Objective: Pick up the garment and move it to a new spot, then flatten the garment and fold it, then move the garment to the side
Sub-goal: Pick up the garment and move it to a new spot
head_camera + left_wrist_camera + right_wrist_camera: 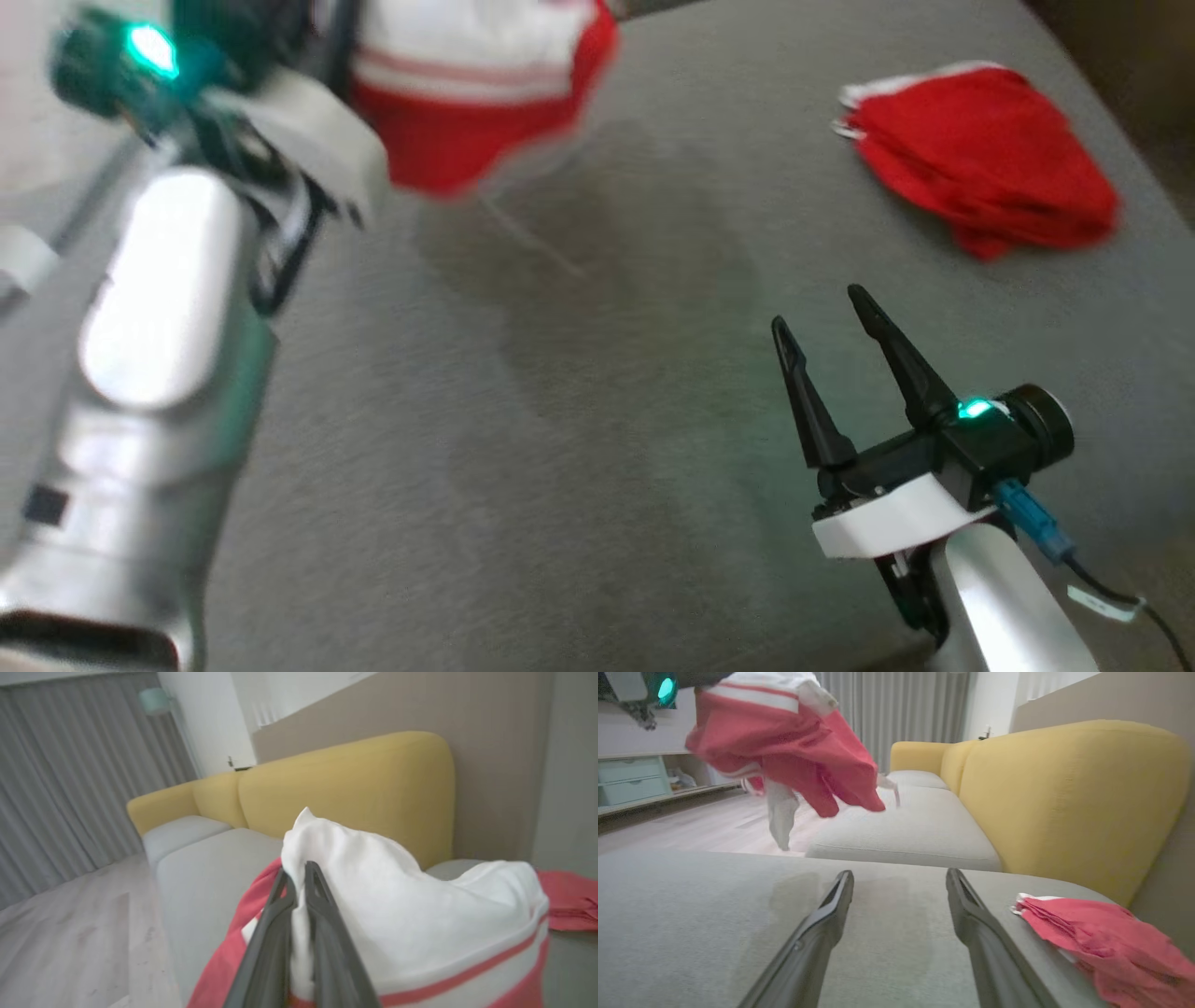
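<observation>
Up top, blurred, cropped garment seems pinched by left fingers.

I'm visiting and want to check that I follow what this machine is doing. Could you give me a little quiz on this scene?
1. True or false: the right claw is open and empty.
2. Which claw holds the red-and-white garment up in the air?
3. The folded red cloth lies on: A) the grey surface; B) a wooden chair; C) a metal tray.
Key: 1 true; 2 the left claw; 3 A.
</observation>
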Tool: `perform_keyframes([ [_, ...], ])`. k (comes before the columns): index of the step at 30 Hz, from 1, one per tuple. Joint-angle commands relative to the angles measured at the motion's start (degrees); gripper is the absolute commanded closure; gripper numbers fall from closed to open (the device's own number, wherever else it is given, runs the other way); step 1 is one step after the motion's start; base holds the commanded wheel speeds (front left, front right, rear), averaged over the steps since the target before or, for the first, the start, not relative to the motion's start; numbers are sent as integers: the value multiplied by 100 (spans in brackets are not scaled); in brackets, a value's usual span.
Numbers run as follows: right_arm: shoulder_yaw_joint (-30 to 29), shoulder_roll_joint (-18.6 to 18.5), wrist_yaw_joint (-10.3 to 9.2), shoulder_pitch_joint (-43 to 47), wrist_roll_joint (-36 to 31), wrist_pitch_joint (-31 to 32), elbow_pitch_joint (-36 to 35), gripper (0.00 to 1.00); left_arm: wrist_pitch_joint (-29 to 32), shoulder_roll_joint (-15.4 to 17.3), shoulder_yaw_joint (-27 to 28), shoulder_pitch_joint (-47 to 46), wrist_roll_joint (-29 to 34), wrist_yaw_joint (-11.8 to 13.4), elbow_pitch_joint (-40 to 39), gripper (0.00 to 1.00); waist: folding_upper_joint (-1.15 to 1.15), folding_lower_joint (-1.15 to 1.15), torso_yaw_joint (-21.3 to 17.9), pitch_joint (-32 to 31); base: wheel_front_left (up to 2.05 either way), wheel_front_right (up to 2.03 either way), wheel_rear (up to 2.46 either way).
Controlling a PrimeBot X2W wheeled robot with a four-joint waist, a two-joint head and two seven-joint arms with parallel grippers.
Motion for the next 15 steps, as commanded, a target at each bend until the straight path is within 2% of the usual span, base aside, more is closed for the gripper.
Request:
perform_keyframes([
  [1,120,65,-4,-217,-28,-13,-216,0,7,149,98,-106,6,-26,-203,100,0,1,-448,251,0,0,0],
  [5,149,97,-4,-256,-10,-13,-234,0,-137,-12,-151,412,-10,4,88,100,0,1,-727,586,0,0,0],
  [10,231,110,-4,-301,134,-13,-268,0,-999,-261,-436,1014,63,77,588,100,0,1,-843,890,0,0,0],
  [11,243,111,-4,-300,165,-13,-270,0,-1201,-321,-478,1117,42,72,675,75,0,1,-830,912,0,0,0],
  [12,246,111,-4,-297,185,-13,-269,0,-1385,-381,-503,1202,26,83,763,8,0,1,-808,927,0,0,0],
  [13,237,112,-4,-291,202,-13,-263,0,-1577,-441,-500,1267,17,140,841,0,0,1,-772,929,0,0,0],
  [15,222,112,-4,-272,227,-13,-242,0,-1919,-546,-484,1385,5,273,997,0,0,1,-674,888,0,0,0],
])
